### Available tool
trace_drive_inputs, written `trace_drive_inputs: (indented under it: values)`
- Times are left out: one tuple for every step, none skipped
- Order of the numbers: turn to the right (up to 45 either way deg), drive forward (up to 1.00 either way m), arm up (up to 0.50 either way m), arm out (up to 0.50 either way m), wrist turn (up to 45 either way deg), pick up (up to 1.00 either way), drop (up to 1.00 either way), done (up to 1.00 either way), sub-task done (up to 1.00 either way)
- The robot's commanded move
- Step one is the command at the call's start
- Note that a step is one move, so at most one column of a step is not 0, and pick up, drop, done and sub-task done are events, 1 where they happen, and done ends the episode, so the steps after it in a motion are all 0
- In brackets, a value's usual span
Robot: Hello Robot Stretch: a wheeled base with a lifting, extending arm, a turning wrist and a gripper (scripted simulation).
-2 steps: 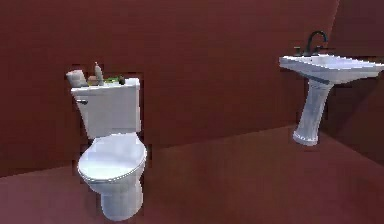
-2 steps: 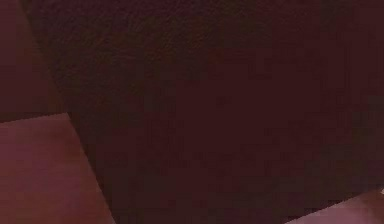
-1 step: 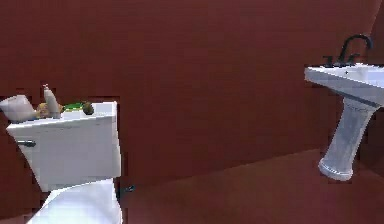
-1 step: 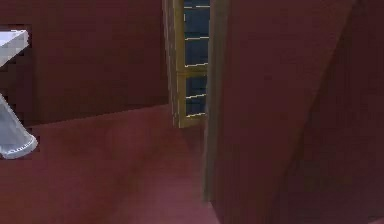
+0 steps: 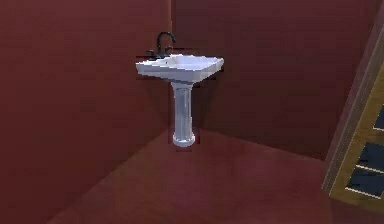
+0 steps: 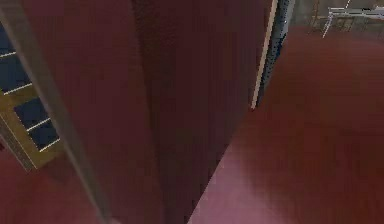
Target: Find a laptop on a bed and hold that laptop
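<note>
Laptop task: cornered sink (image 5: 180,67), open floor (image 5: 245,182)

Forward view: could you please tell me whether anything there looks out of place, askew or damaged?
Nothing stands out. The white pedestal sink stands upright against the dark red wall, its dark faucet in place, and the floor around it bare.

A white pedestal sink (image 5: 182,90) stands ahead in the corner of the dark red walls (image 5: 70,100), with bare floor (image 5: 220,185) before it and a paned door (image 5: 362,150) at the forward view's right edge, while on the arm side a near wall (image 6: 190,90) leaves the floor free at that view's right.
</note>
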Motion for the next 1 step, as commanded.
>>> trace_drive_inputs:
  values:
    - [27.0, 0.00, 0.00, 0.00, 0.0, 0.00, 0.00, 0.00, 0.00]
